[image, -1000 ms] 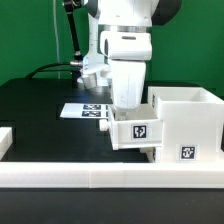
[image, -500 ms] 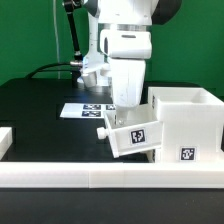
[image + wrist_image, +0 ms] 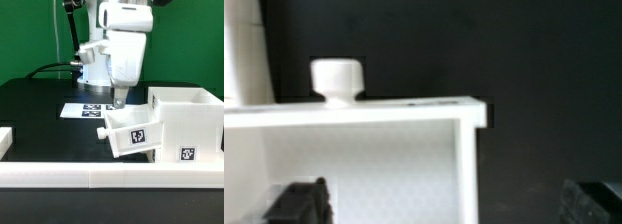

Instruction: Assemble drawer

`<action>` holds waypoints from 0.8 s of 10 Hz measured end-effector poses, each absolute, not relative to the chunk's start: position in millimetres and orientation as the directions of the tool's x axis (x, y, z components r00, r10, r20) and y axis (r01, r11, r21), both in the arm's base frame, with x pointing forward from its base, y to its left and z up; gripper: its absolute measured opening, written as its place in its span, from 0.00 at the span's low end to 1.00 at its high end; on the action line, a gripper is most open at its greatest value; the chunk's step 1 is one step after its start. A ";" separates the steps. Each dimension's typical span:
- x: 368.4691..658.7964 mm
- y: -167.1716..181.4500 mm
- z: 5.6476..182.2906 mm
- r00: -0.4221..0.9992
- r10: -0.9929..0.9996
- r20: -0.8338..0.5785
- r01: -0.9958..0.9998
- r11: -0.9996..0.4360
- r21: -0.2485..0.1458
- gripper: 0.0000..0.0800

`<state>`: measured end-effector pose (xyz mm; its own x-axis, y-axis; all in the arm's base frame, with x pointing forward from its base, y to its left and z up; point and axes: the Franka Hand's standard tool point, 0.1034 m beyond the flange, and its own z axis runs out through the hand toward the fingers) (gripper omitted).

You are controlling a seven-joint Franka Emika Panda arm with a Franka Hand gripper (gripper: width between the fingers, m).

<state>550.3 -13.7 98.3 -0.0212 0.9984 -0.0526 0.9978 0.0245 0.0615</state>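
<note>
The robot's gripper (image 3: 120, 99) hangs above a small white tray (image 3: 131, 132). It holds nothing. In the wrist view the two dark fingers (image 3: 297, 203) stand far apart, with nothing between them, so the gripper is wide open.

The tray leans at a tilt. Its far end rests against the big white box (image 3: 187, 124), the hollow housing of the drawer. Its near end, toward the exterior view's left, sits lower. A black-and-white square tag (image 3: 139, 136) shows on the tray's front. A little white knob (image 3: 101, 133) sticks out from the tray's low end. In the wrist view that knob (image 3: 336, 80) stands just past the tray's (image 3: 367, 150) rim.

The housing sits on the black table (image 3: 35, 110), at the exterior view's right. It has a tag too. The marker board (image 3: 85, 110) lies flat on the table behind the tray. A long low white rail (image 3: 110, 178) runs along the front.
</note>
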 end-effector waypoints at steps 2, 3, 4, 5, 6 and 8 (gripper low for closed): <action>560.6 -37.7 109.0 -0.038 0.997 -0.066 0.998 0.042 0.053 0.81; 565.7 -49.1 109.9 -0.046 0.997 -0.068 0.997 0.050 0.052 0.81; 568.3 -57.9 108.3 -0.035 0.997 -0.068 0.998 0.039 0.051 0.81; 567.1 -59.8 107.4 -0.032 0.997 -0.066 0.998 0.036 0.049 0.81; 566.7 -60.5 106.9 -0.039 0.997 -0.063 0.998 0.042 0.048 0.81; 567.7 -76.0 100.6 -0.066 0.998 0.009 0.997 0.066 0.036 0.81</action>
<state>567.7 -76.0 100.6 -0.0659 0.9978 0.0086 0.9972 0.0655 0.0362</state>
